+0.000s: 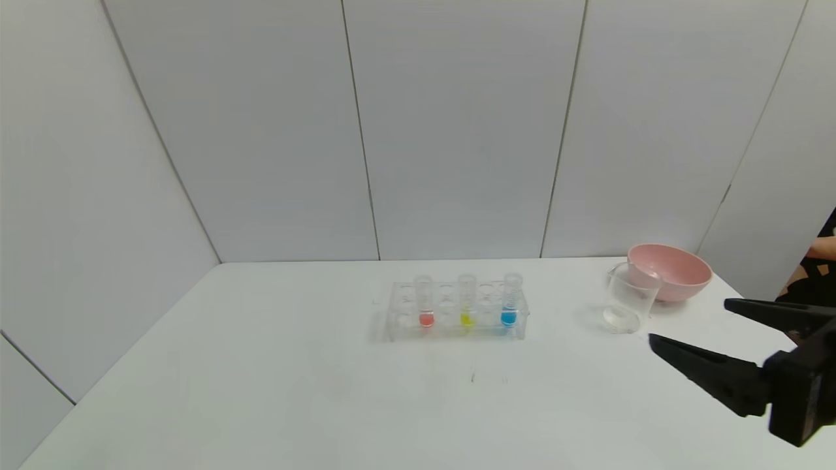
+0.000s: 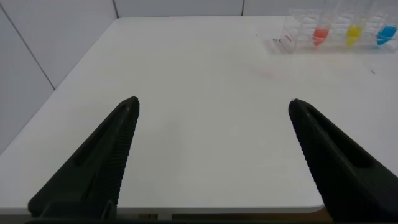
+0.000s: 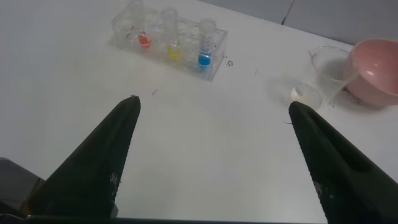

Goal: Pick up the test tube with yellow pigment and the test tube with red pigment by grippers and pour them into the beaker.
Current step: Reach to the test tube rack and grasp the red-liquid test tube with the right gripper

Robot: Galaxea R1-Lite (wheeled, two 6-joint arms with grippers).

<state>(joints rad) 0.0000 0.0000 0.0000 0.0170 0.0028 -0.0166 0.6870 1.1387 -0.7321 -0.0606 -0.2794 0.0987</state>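
A clear rack [image 1: 455,312] stands mid-table with three tubes upright in it. The test tube with red pigment [image 1: 425,302] is on the left, the test tube with yellow pigment [image 1: 466,301] in the middle, a blue-liquid tube [image 1: 511,299] on the right. The beaker [image 1: 629,298] stands empty to the rack's right. My right gripper [image 1: 689,321] hovers open and empty at the table's right, just in front of the beaker. My left gripper [image 2: 213,102] is open and empty over the table's near-left part, far from the rack [image 2: 329,31]; the head view does not show it.
A pink bowl [image 1: 671,271] sits right behind the beaker near the table's far right corner. White wall panels close off the back and left. A person's arm [image 1: 821,247] shows at the right edge.
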